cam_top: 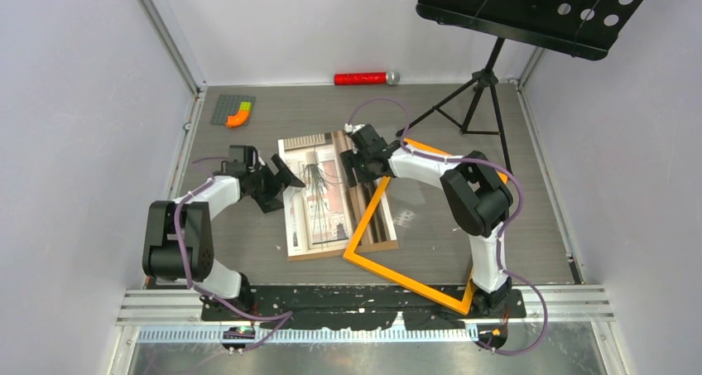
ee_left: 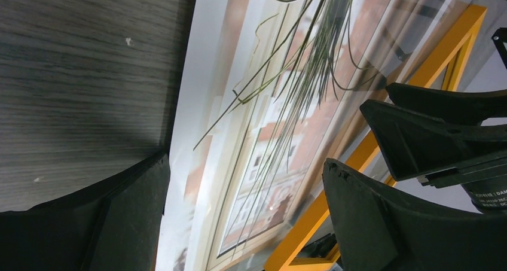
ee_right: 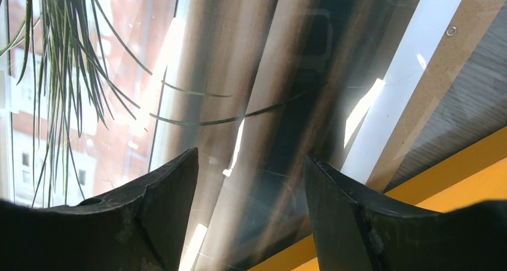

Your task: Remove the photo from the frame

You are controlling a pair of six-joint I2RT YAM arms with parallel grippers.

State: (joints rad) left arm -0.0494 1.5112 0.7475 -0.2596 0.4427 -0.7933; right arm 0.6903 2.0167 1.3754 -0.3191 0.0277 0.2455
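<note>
At mid-table, you have the photo lying face up on a brown backing board, long side running away from the arm bases. The frame is no longer square around it. It sits skewed to the right, with its left bar crossing the right-hand strip of the photo and board and the rest on the table under your right arm.

Left gripper: moving at the photo's left edge with its jaws spread wide and nothing between them. The left wrist view shows one finger over bare table and the other over the print — whether either touches cannot be told. The orange bar and the right gripper appear beyond.

Right gripper: at the photo's far right part, close to the frame's left bar, with its jaws apart and gripping nothing. Its own camera shows the gripper over the curtain area of the print, with glare and fine scratches across the surface. The board's brown edge and the orange bar lie to the right.

Also noted: a red cylinder at the far edge, a grey plate with an orange block at far left, and a music stand at far right.
</note>
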